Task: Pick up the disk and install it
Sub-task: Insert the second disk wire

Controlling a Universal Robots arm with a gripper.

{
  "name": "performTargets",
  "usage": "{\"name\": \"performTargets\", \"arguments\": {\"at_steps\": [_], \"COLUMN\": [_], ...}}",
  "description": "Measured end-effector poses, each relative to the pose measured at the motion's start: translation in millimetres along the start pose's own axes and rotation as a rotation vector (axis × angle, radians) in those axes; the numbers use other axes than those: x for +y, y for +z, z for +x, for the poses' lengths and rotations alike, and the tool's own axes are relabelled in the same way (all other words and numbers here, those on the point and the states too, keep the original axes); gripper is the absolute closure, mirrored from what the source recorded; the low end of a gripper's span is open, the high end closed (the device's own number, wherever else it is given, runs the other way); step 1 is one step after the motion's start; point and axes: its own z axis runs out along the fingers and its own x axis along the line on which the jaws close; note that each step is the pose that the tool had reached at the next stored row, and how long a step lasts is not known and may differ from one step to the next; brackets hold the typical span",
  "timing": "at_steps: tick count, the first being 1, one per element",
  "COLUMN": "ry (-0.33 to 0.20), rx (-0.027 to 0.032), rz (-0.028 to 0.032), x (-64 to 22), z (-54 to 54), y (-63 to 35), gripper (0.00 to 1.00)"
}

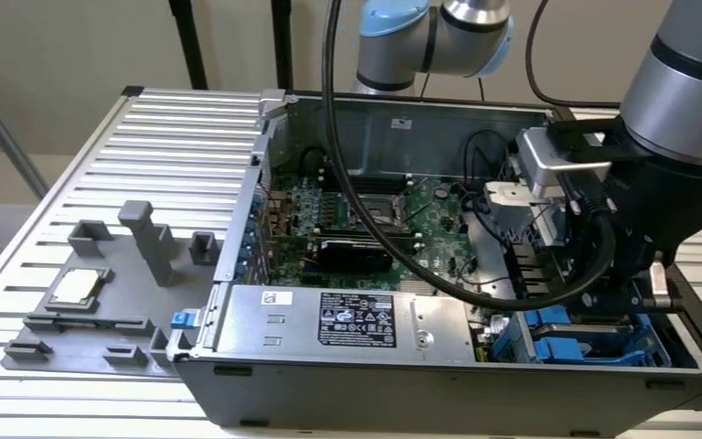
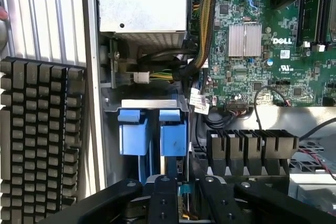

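Slatted aluminium table [image 1: 143, 128] supports an open computer case [image 1: 449, 384], with a plain beige wall behind. On the table at the exterior view's left lies a grey fixture plate [image 1: 95, 315] with upright blocks; a small square silver chip [image 1: 74, 288] rests on it. In the wrist view a black keyboard [image 2: 39, 140] lies just beside the case wall.

The case holds a green motherboard [image 1: 357, 215], which in the wrist view carries a finned silver heatsink [image 2: 244, 40] and a white maker's logo. A grey labelled power-supply box [image 1: 339, 320] occupies the near side of the case, with bundled cables [image 2: 202, 30] leading from it. Next to it, at the exterior view's right, is the drive bay [image 1: 583, 338].

The disk [image 2: 152, 132] sits in this bay, its bright blue rails showing as two tabs side by side; its label face cannot be seen.

The arm reaches into the case above the bay. The gripper [image 2: 181, 192] hangs directly over the blue rails, its black fingers [image 2: 163, 203] close together around a narrow gap. Whether they touch the disk cannot be told.
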Motion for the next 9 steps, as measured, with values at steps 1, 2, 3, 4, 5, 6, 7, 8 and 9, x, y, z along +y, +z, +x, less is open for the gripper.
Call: {"name": "performTargets", "arguments": {"at_steps": [1,2,3,4,5,6,7,8,9], "ry": [0.000,0.000,0.000,0.000,0.000,0.000,0.000,0.000,0.000], "rx": [0.0000,-0.0001,-0.0002,0.0000,-0.0001,0.0000,-0.0001,-0.0001,0.0000], "rz": [0.0008,0.0011,0.0011,0.0011,0.0011,0.0011,0.0011,0.0011,0.0011], "x": [1.0,1.2,1.2,1.2,1.2,1.2,1.2,1.2,1.2], "z": [0.1,0.1,0.1,0.1,0.0,0.0,0.0,0.0,0.0], "y": [-0.1,-0.1,-0.1,-0.2,-0.2,-0.2,-0.2,-0.2,-0.2], "gripper": [0.00,0.00,0.00,0.00,0.00,0.00,0.00,0.00,0.00]}}
